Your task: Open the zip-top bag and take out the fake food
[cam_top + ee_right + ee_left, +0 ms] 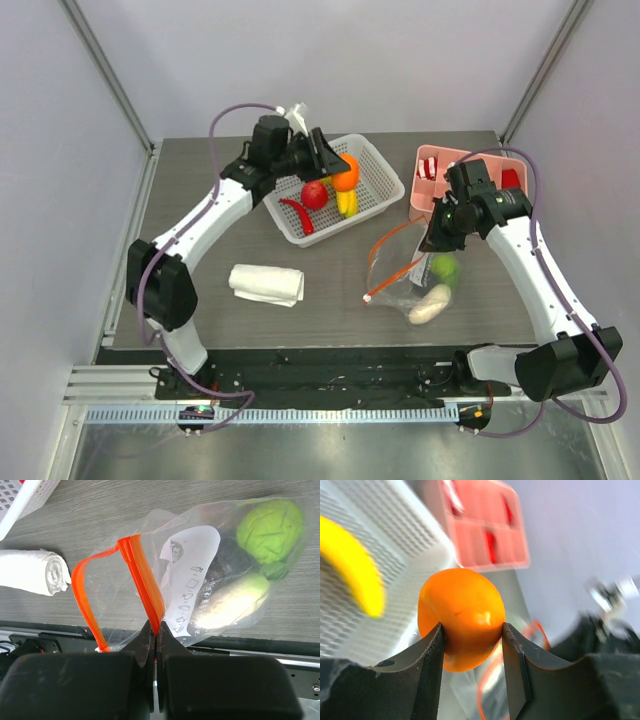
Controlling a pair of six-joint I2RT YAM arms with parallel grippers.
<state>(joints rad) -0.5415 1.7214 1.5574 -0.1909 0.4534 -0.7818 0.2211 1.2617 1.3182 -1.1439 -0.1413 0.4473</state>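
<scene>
My left gripper (471, 632) is shut on a toy orange (461, 617), held above the white basket (383, 178) at the back of the table. A red apple (315, 194), a yellow banana (347, 203) and a red chilli (299, 214) lie in that basket. My right gripper (155, 632) is shut on the orange-red zip strip (142, 582) of the clear zip-top bag (420, 280), whose mouth gapes open. Inside the bag are a green cabbage (270, 530), a white radish (232, 602), a dark piece (227, 557) and a paper slip.
A rolled white cloth (266, 284) lies at the front left. A pink tray (432, 175) with red-and-white striped pieces stands at the back right, beside the basket. The table's front edge (300, 350) runs just below the bag.
</scene>
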